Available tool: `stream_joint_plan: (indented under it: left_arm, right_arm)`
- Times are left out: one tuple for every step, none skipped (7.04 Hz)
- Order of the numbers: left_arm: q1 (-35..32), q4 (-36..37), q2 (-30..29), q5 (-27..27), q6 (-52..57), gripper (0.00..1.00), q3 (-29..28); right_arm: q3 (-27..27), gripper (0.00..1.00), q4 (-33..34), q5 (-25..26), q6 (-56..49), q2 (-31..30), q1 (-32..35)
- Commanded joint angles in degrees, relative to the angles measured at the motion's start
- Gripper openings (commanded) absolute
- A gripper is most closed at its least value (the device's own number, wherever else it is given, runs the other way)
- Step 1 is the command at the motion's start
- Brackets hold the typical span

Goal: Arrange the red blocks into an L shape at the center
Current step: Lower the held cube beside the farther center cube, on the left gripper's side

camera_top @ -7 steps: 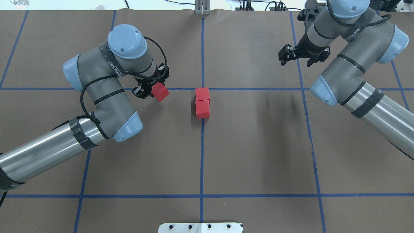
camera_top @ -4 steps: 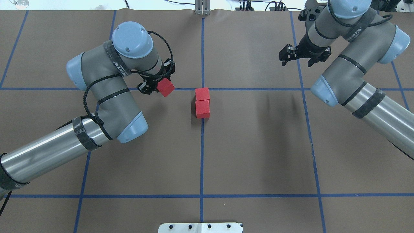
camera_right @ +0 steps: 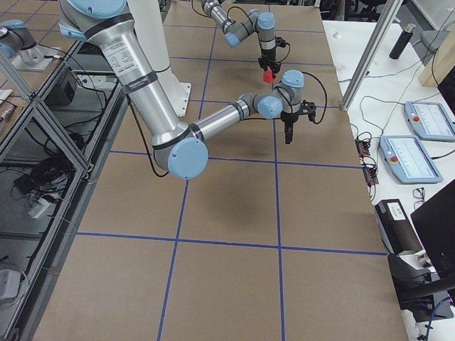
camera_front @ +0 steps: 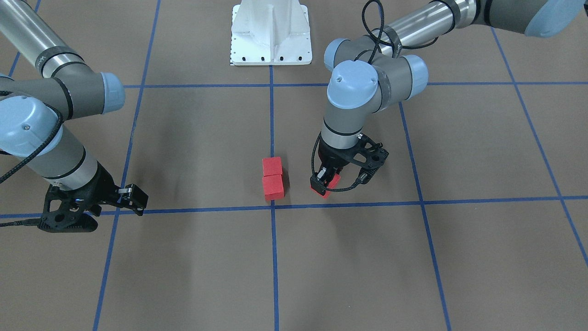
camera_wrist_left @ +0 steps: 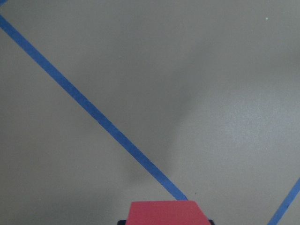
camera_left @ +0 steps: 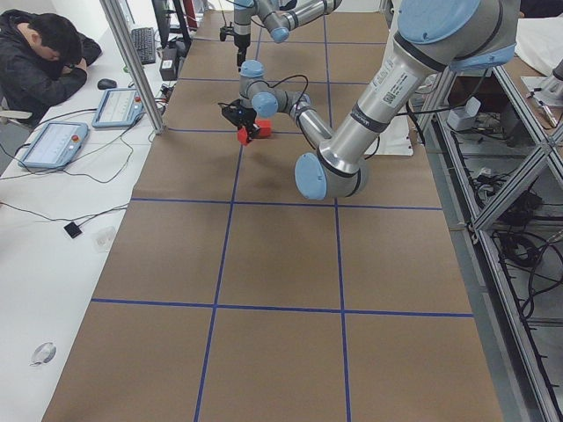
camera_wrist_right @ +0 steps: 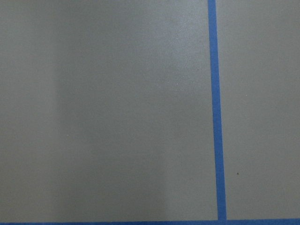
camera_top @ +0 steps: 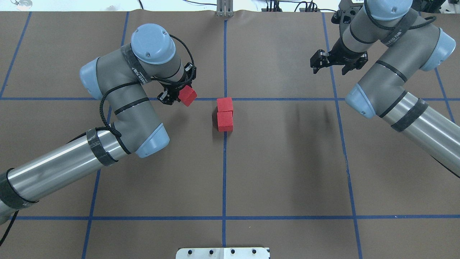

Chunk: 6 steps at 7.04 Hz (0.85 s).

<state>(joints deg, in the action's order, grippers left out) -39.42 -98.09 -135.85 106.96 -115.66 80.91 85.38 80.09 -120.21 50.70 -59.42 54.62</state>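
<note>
Left gripper [camera_top: 182,95] was clamped on the held red block [camera_top: 188,95], a short way to the robot's left of the center [camera_top: 225,99]. The far red block [camera_top: 225,104] and near red block [camera_top: 225,121] sat touching, in line, just robot-side of the center. Right gripper [camera_top: 330,67] hung spread wide, empty, well to the center's right and beyond it.

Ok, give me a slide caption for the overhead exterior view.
Left gripper holds one red block, apart from two touching red blocks by the center crossing; right gripper open, empty.
</note>
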Motion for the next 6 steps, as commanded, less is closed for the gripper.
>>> stream_joint_plan:
  left_arm:
    - [0.4, 4.3, -8.4, 0.2, -10.4, 0.0, -10.4]
    - [0.4, 6.3, -10.9, 0.4, -15.2, 0.0, -12.4]
    - [0.5, 6.4, -10.8, 0.9, -21.4, 0.0, -13.1]
    - [0.5, 6.9, -10.7, 0.9, -25.1, 0.0, -13.3]
    - [0.8, 7.4, -10.8, 0.9, -28.4, 0.0, -14.7]
    - [1.3, 7.7, -10.9, 1.0, -29.9, 0.0, -14.8]
  right_arm:
    - [0.0, 0.99, 0.8, 0.0, 0.1, 0.0, 0.0]
    - [0.0, 0.99, 0.7, 0.1, 0.1, 0.0, 0.0]
    - [0.0, 0.99, 0.7, 0.1, 0.1, 0.0, 0.0]
    - [-0.1, 0.99, 0.8, 0.1, 0.1, -0.1, 0.1]
    - [-0.1, 0.99, 0.8, 0.1, 0.1, 0.0, 0.2]
    - [0.0, 0.99, 0.8, 0.1, 0.1, 0.0, 0.2]
